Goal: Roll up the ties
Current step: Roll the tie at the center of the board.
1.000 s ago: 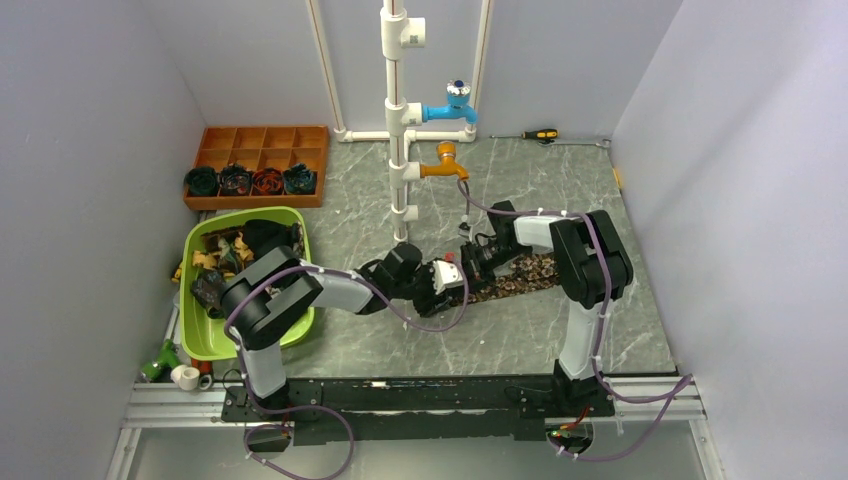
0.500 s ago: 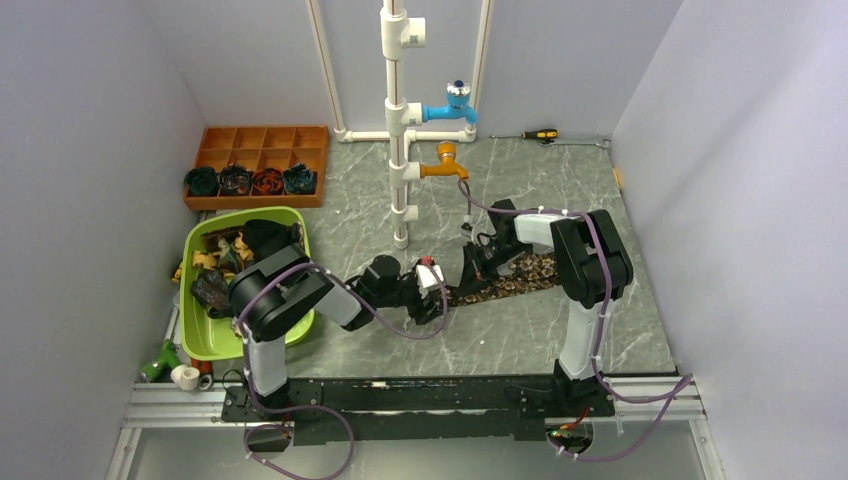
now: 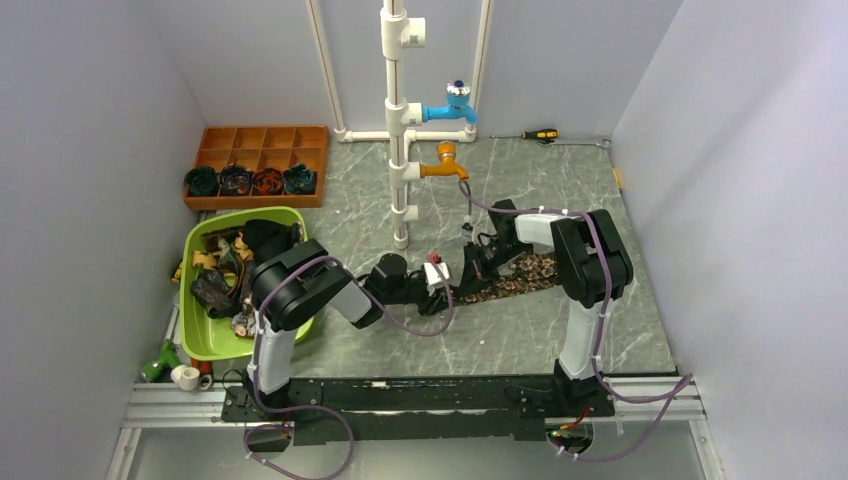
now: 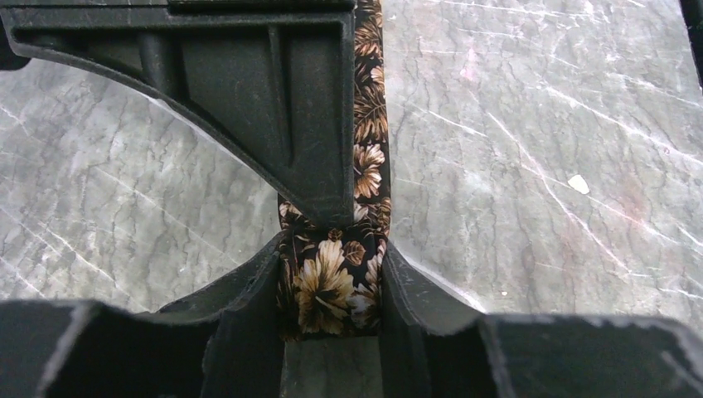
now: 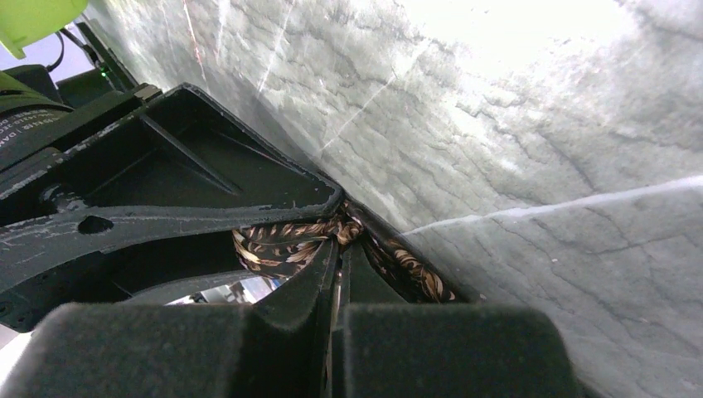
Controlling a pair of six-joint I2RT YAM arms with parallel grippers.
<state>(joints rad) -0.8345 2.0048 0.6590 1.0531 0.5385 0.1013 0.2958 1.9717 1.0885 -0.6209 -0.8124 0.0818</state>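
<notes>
A dark tie with tan and brown leaves (image 3: 510, 277) lies across the grey table, its wide part toward the right. My left gripper (image 3: 448, 282) is shut on a folded end of this tie (image 4: 332, 286), which fills the gap between its fingers. My right gripper (image 3: 470, 268) meets it from the other side and is shut on the same tie (image 5: 286, 240), with its jaws almost touching. The two grippers are pressed close together. Several rolled ties (image 3: 250, 180) sit in the brown tray. More loose ties (image 3: 222, 262) lie in the green bin.
A green bin (image 3: 200, 340) stands at the left beside my left arm. A brown divided tray (image 3: 262, 140) is at the back left. A white pipe stand (image 3: 400, 120) with a blue tap and an orange tap rises behind the grippers. A screwdriver (image 3: 538, 134) lies at the back.
My left arm has turned its gripper a little at the wrist and closed it on the tie end. The right arm has barely moved.
</notes>
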